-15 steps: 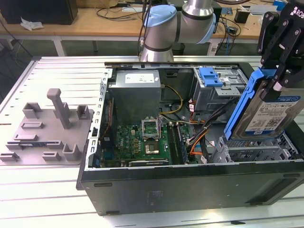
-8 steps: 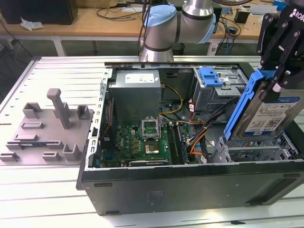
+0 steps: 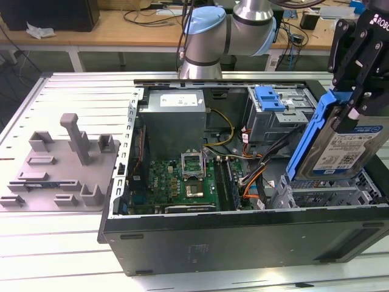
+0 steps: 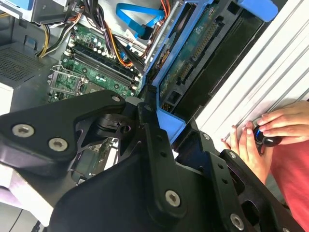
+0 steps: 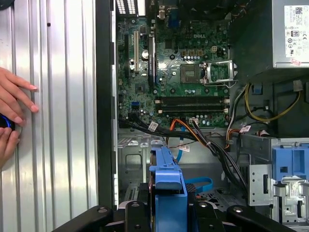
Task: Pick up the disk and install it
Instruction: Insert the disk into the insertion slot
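Note:
In the exterior view the disk point(image 3: 345, 145), a silver hard drive with a white-and-blue label and a blue plastic frame, hangs tilted on edge over the right end of the open computer case point(image 3: 243, 222). My gripper point(image 3: 357, 102) comes down from above and is shut on the disk's upper edge. In both wrist views the black fingers clamp the blue frame point(image 4: 170, 123) point(image 5: 167, 186). The second wrist view shows the disk's circuit-board underside point(image 4: 193, 50). Below the disk lies a bare metal bay point(image 5: 137, 159) at the case's corner.
A grey drive cage with a blue latch point(image 3: 271, 100) point(image 5: 289, 169) stands beside the bay. Cables point(image 3: 255, 170) run between them. The power supply box point(image 3: 173, 112) and motherboard point(image 3: 182, 179) fill the case's other half. A person's hands point(image 4: 258, 135) point(image 5: 12, 106) rest on the ribbed table beside the case. A grey fixture plate point(image 3: 61, 164) lies at the exterior view's left.

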`<state>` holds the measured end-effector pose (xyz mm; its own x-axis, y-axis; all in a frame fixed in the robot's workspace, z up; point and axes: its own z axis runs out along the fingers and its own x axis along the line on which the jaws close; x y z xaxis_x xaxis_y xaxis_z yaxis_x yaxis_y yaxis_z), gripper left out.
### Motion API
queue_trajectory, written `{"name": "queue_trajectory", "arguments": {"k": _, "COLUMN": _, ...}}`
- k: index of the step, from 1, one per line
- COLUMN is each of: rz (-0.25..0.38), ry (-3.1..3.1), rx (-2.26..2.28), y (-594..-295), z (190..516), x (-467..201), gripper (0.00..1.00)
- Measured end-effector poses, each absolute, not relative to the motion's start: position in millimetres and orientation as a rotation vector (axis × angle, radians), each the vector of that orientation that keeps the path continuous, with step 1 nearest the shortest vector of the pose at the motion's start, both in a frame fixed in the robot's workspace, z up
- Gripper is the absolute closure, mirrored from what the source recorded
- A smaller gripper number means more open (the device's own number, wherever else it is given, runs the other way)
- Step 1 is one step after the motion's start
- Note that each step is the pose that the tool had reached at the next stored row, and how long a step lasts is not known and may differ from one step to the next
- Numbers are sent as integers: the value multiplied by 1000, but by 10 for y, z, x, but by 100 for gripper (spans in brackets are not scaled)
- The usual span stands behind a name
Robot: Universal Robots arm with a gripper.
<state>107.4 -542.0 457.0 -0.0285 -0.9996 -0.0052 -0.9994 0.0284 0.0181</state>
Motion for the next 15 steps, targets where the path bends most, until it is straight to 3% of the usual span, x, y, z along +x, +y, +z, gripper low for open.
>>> {"name": "queue_trajectory", "arguments": {"k": 15, "rz": -26, "ry": -2247, "rx": 2183, "y": -5420, "z": 4512, "x": 1095, "gripper": 63}}
